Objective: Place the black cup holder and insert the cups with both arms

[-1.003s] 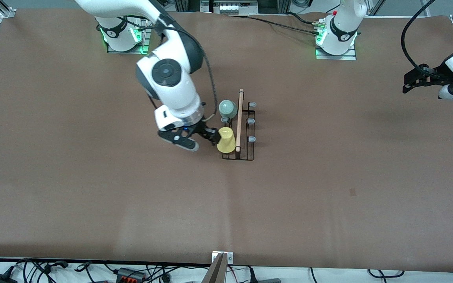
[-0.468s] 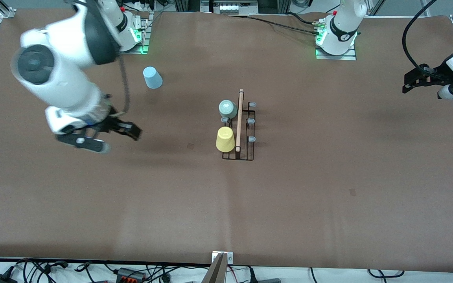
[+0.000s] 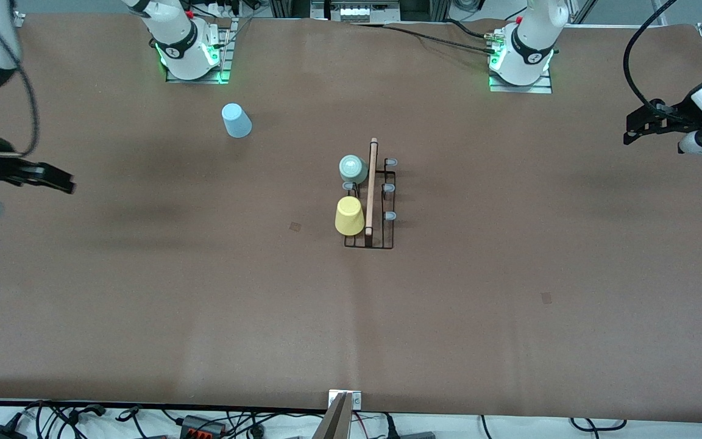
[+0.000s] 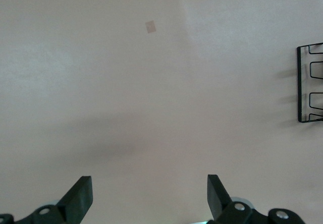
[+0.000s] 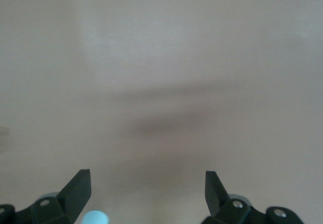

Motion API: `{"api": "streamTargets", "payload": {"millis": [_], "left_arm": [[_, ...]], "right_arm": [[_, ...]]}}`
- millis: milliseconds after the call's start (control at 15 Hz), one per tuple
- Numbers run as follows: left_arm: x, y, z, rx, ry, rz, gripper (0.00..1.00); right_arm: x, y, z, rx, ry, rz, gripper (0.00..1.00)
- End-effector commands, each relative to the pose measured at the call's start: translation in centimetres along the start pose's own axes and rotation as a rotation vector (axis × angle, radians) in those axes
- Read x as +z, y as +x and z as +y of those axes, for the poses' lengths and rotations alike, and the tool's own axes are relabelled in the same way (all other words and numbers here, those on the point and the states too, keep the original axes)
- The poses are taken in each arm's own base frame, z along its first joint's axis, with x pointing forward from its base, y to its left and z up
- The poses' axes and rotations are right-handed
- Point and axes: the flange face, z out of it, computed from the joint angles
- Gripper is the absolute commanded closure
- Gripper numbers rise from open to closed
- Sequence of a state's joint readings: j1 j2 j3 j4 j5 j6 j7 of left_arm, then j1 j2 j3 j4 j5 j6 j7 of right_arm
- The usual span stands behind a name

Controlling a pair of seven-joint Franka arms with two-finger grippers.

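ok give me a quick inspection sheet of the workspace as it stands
surface: brown table cover, a few small darker marks
black cup holder: mid-table, upright, wooden rod along its top
cups: mint green cup and yellow cup upside down on prongs at the rack's right-arm end; light blue cup upside down on the table, apart from the rack, near the right arm's base
free prongs: three capped ones toward the left arm's end, one between the two racked cups
clutter: nothing seen
right gripper: open, empty, over that arm's table edge
left gripper: open, empty, waiting over its own table edge
cables: bundles along the front edge, off the cover
surroundings: aluminium frame posts at corners
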State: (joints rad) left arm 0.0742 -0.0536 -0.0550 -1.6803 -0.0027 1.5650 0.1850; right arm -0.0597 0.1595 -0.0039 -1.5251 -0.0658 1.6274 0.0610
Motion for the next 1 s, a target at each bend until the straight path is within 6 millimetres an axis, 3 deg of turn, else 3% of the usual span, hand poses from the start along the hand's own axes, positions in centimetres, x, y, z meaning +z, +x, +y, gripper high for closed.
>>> {"api": "streamTargets", "payload": {"millis": [0,267,468,669,936], "left_arm": [[-0.1,-0.1,0.2,0.014,-0.019,-0.002,0.0],[-0.1,-0.1,0.3,0.015,-0.019,-0.002,0.0],[-0.1,-0.1,0.3,0.015,-0.019,-0.002,0.0],[-0.1,-0.1,0.4,0.017,-0.019,-0.001,0.0],[-0.1,-0.1,0.4,0.017,-0.018,0.002,0.0]], "right_arm": [[-2.2,-1.9,2.7,0.002,0.003,0.028,0.0],[-3.6,-2.5,3.5,0.008,-0.01,0.047,0.0],[-3.7,-3.7,2.7,-0.005,0.008,-0.022,0.0],[-4.9,-3.3,0.3,-0.026,0.044,0.021,0.0],[-4.8,-2.2,-2.8,-0.02,0.089,0.077,0.0]]}}
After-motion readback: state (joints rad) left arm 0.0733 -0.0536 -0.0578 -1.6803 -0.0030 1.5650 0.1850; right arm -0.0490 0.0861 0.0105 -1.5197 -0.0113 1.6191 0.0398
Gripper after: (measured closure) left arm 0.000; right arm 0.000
